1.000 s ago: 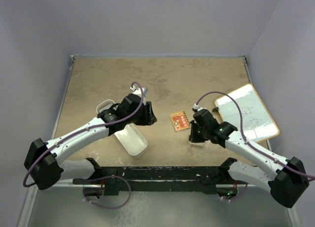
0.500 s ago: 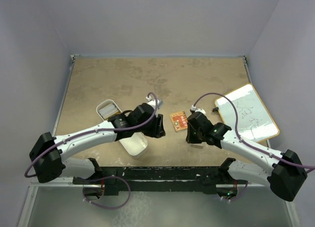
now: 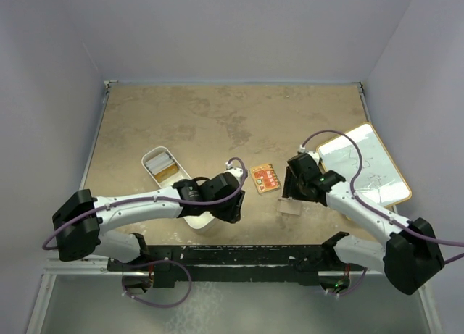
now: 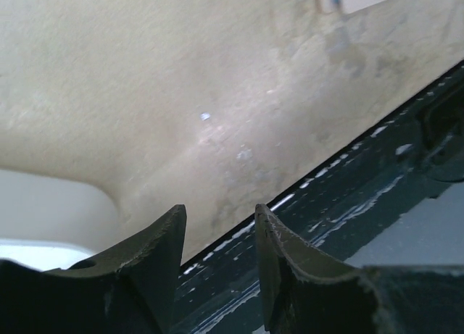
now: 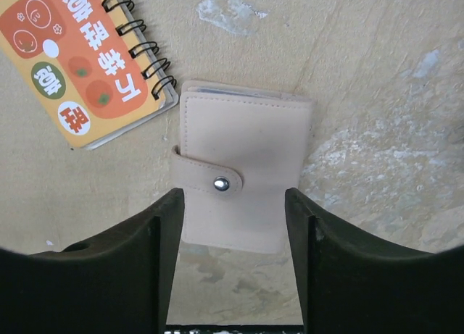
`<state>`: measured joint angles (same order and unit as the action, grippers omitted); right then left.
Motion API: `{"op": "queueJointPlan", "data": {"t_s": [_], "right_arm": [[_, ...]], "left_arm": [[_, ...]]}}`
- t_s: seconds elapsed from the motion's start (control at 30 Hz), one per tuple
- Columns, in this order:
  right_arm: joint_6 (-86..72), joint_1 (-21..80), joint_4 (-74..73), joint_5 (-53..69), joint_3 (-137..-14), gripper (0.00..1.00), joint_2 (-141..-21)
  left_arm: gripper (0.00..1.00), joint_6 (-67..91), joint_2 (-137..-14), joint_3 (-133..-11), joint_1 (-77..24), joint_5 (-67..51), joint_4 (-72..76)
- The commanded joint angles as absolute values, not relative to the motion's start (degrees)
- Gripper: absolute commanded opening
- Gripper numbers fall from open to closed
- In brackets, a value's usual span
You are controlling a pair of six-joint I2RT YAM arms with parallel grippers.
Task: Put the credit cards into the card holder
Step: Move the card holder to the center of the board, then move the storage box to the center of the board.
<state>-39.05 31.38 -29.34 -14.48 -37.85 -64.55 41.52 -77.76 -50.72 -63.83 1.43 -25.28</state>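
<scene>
Beige card holder (image 5: 246,142), snapped shut, flat on counter (image 5: 377,95) below wide-spread right jaws; left jaws half-apart, empty.

Overhead, close wrists; shared card holder (image 3: 290,207) (image 5: 246,153)

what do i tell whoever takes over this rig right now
Left gripper: open, empty, low over the table near its front edge, beside the white bin.
Right gripper: open over the card holder, not gripping it.
Card holder: flat on the table, snapped shut, next to the orange notepad.
Credit cards: in the bin's far end.
Done: nothing visible. Left: open the holder, fetch cards, slot them.
</scene>
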Motion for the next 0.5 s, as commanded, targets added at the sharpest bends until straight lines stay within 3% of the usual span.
{"op": "queueJointPlan", "data": {"t_s": [0.0, 0.2, 0.47], "right_arm": [[-37.7, 29.6, -24.6, -15.2, -36.1, 0.62, -66.0], [-35.5, 25.9, -22.0, -12.1, -37.5, 0.65, -71.0], [-31.8, 20.8, -21.9, -8.5, -37.9, 0.66, -69.3]], "left_arm": [[0.41, 43.4, -76.7, -48.8, -64.1, 6.1, -30.2], [0.44, 44.0, -78.5, -48.8, -64.0, 9.7, -31.2], [0.47, 44.1, -79.4, -48.4, -63.1, 15.7, -32.7]]}}
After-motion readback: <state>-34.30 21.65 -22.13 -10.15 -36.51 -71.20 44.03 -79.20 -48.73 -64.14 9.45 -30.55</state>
